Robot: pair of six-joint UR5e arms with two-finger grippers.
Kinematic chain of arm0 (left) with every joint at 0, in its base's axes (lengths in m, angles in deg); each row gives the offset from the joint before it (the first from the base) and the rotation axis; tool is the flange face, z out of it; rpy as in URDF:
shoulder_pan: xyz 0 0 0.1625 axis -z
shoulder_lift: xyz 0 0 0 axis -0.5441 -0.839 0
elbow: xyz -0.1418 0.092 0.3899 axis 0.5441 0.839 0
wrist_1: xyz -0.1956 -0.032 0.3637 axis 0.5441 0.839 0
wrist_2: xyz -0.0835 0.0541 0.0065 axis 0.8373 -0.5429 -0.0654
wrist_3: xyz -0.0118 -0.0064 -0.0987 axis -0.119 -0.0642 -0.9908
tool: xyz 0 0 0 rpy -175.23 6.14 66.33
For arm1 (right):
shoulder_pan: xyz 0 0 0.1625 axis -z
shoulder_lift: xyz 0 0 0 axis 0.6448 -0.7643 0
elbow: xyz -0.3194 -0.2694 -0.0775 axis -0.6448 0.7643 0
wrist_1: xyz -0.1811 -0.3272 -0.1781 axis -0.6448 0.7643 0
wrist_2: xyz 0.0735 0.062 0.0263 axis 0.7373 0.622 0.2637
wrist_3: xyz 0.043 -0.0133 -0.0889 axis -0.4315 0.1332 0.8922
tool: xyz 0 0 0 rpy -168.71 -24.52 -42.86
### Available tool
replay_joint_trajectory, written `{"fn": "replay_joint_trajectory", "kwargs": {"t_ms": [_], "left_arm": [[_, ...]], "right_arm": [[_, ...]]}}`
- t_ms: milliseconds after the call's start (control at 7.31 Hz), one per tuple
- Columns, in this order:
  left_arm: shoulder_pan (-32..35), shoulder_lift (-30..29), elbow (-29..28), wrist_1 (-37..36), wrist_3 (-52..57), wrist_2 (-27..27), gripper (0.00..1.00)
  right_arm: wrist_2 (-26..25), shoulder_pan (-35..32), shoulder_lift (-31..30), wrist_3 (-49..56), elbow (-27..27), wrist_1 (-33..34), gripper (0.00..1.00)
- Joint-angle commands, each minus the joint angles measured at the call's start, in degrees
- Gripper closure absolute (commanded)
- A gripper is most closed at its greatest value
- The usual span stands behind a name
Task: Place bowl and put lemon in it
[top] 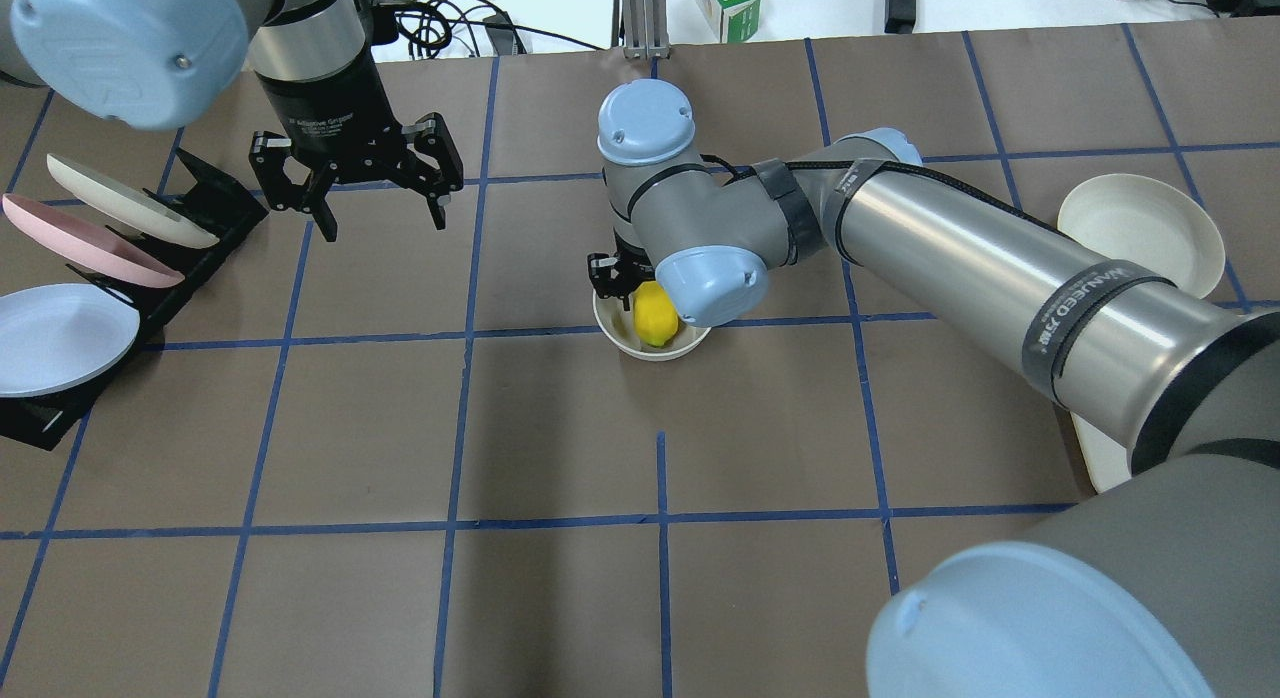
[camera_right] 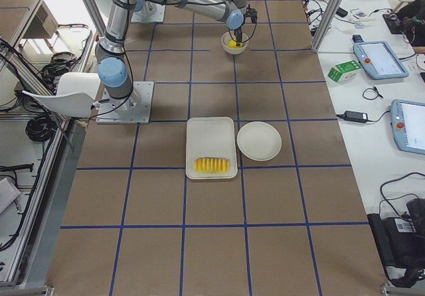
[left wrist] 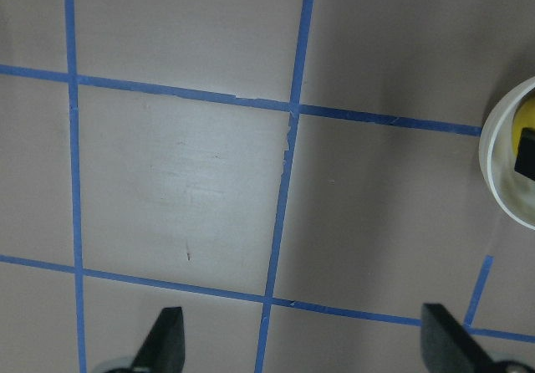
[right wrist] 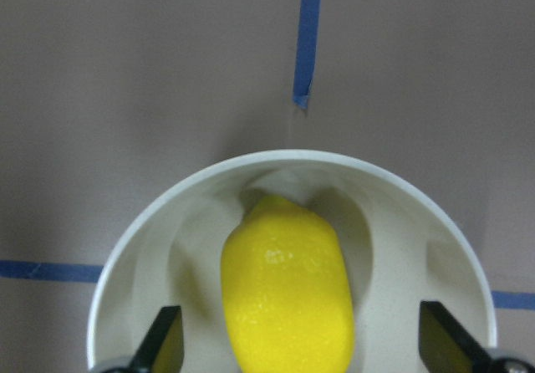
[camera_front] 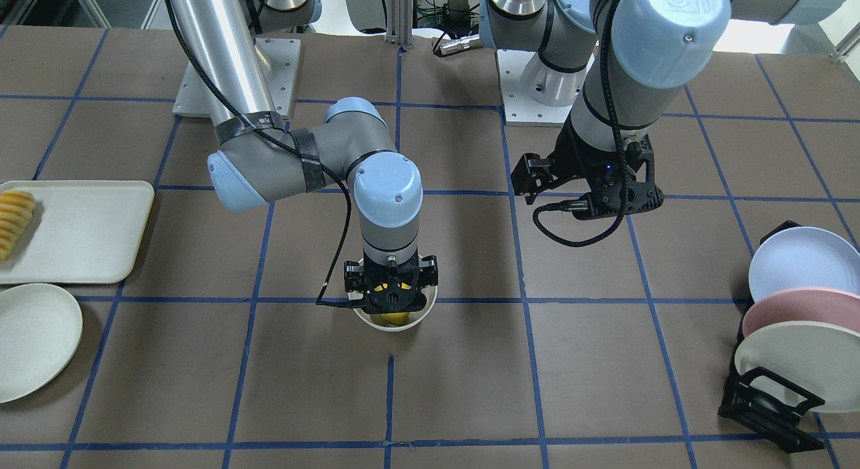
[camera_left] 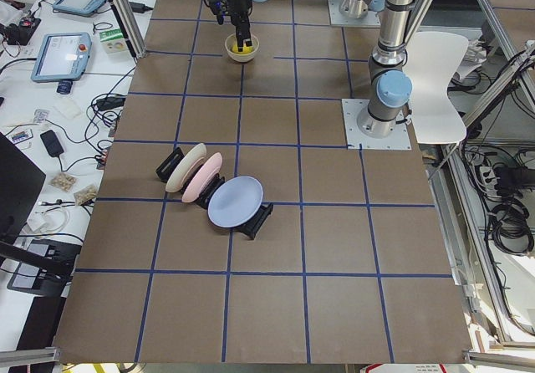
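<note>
Lemon (right wrist: pixel 287 285) lies lengthwise on the floor of the bowl (right wrist: pixel 292 157), directly beneath the right pincer (camera_front: pixel 391 295) and between its two fingers. The fingers stand apart, one on each side of the fruit, with a clear gap of bowl wall showing between each tip and the yellow skin, so nothing is gripped. The tips hang just above the bowl's rim. The bowl itself sits upright on the table (camera_front: pixel 605 361) under that pincer, straddling a blue tape line.

By the look of it, both parts of the task are done: the bowl is placed and the lemon is in it, let go. The step in hand is the withdrawal. The next move calls for a straight lift of the right pincer, with fingers kept spread.

Well apart from the right pincer, toward the robot's left, the left pincer (top: pixel 384 226) hangs above bare table with its fingers wide and nothing between them. Beyond it stands a rack of plates (camera_front: pixel 799 308). On the right pincer's other side, far off, lie a tray (camera_front: pixel 101 254) holding sliced food (camera_front: pixel 13 220) and a flat plate (camera_front: pixel 33 341) just beside it.
</note>
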State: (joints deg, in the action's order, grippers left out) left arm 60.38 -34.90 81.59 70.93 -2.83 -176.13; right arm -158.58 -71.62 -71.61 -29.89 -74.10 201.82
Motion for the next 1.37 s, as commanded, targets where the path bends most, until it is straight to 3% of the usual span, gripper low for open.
{"fn": "replay_joint_trajectory", "kwargs": {"t_ms": [0, 274, 547, 821, 1231], "left_arm": [[0.0, 0.5, 0.2, 0.0, -0.1, 0.0, 0.0], [0.4, 1.9, -0.2, 0.2, 0.2, 0.0, 0.0], [0.4, 3.3, -0.9, 0.2, 0.2, -0.1, 0.0], [0.4, 4.0, -0.3, 0.2, 0.1, 0.1, 0.0], [0.7, 4.5, -0.8, 0.0, 0.5, 0.4, 0.0]], "right_arm": [[0.0, 2.4, -9.6, 0.5, 0.5, -8.8, 0.0], [0.8, 9.9, -19.8, 2.5, 1.3, -23.2, 0.0], [0.5, 15.4, -26.7, 9.0, 1.1, -32.3, 0.0], [0.4, 21.4, -29.8, 22.9, 0.2, -35.0, 0.0], [0.8, 23.8, -31.4, 25.0, -0.6, -32.2, 0.0]]}}
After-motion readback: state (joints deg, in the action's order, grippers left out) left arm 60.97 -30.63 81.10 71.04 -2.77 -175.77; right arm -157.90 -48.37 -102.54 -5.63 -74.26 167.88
